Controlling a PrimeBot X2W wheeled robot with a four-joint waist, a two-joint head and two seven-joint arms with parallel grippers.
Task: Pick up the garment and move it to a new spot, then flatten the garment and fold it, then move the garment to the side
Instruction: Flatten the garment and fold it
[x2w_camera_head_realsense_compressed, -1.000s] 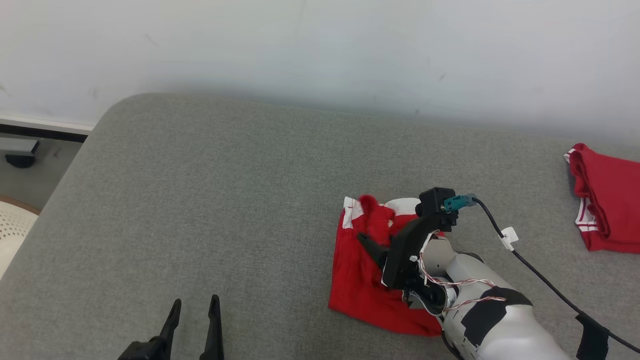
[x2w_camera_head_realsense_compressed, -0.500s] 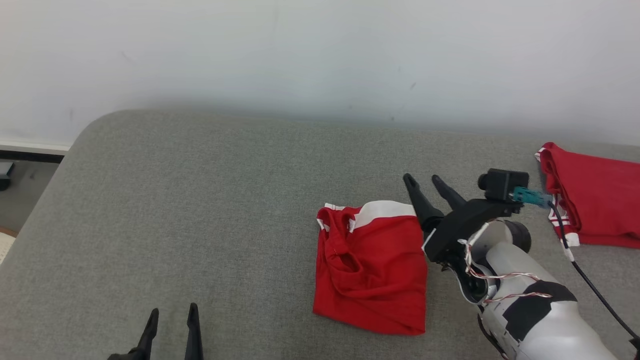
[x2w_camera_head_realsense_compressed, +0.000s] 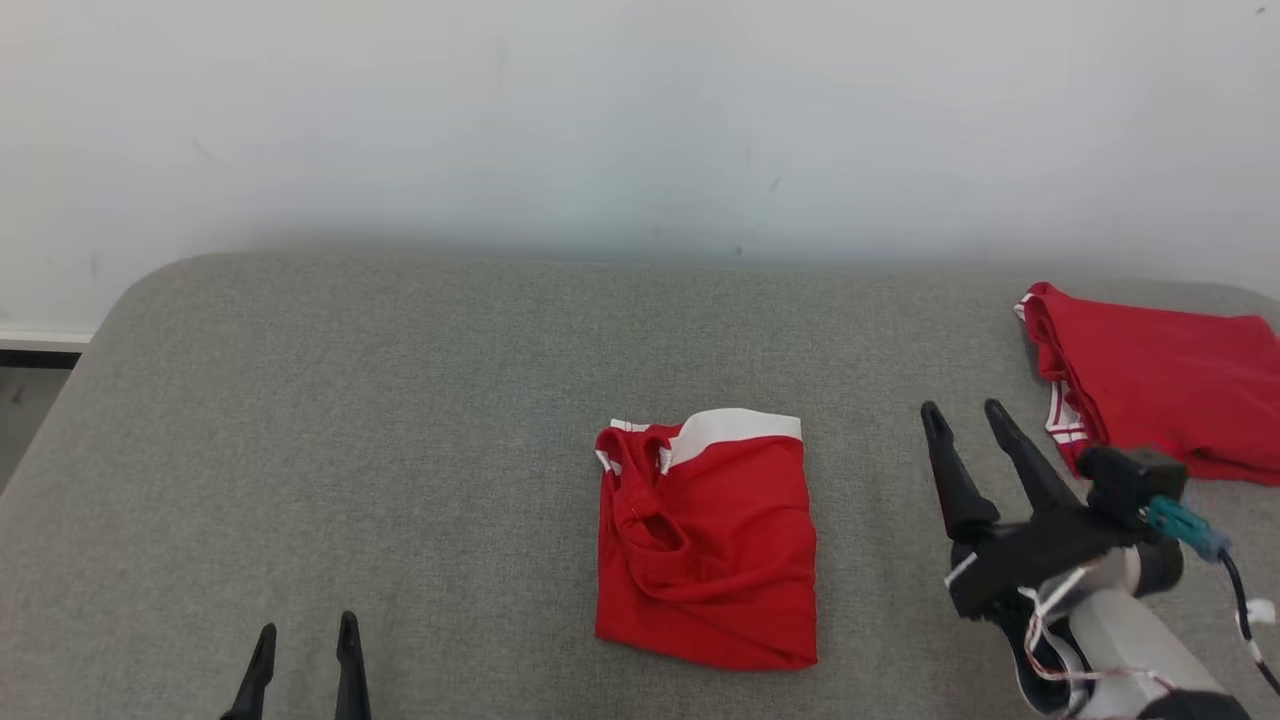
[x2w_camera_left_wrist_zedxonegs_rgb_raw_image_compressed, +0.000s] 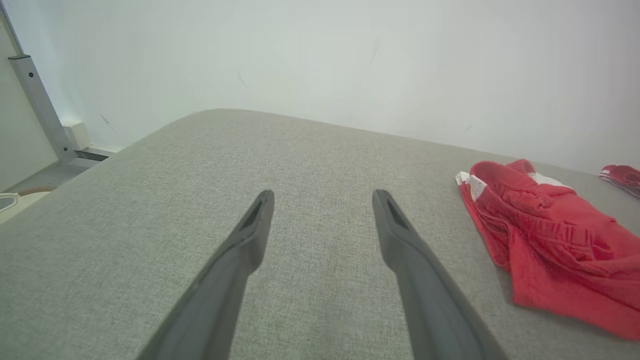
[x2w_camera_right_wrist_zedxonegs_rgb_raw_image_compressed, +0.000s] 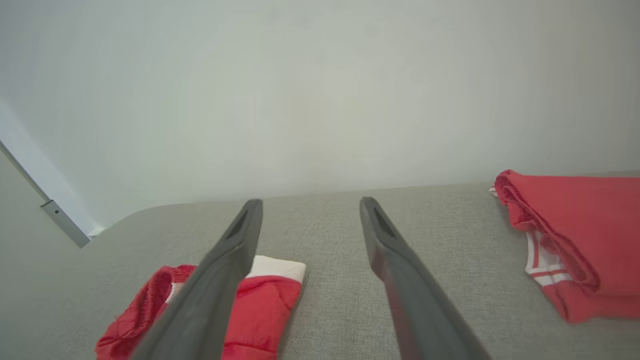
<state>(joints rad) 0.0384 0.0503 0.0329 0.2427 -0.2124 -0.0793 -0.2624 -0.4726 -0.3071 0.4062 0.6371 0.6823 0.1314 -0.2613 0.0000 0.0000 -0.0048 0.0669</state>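
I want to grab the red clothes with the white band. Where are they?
In the head view, the folded red garment lies near the middle of the grey cushion, left of the open right hand.

Surroundings: grey cushion, white wall, folded red cloth.
In the head view the cushion (x2w_camera_head_realsense_compressed: 380, 420) takes the lower part of the frame, with a rounded corner at the left, and the wall (x2w_camera_head_realsense_compressed: 600, 110) spans the top. The red cloth (x2w_camera_head_realsense_compressed: 1170, 375), white-striped at one edge, lies on the cushion at the right edge. A skirting strip (x2w_camera_head_realsense_compressed: 40, 338) runs at far left. A metal post (x2w_camera_left_wrist_zedxonegs_rgb_raw_image_compressed: 37, 105) stands at upper left of the left wrist view.
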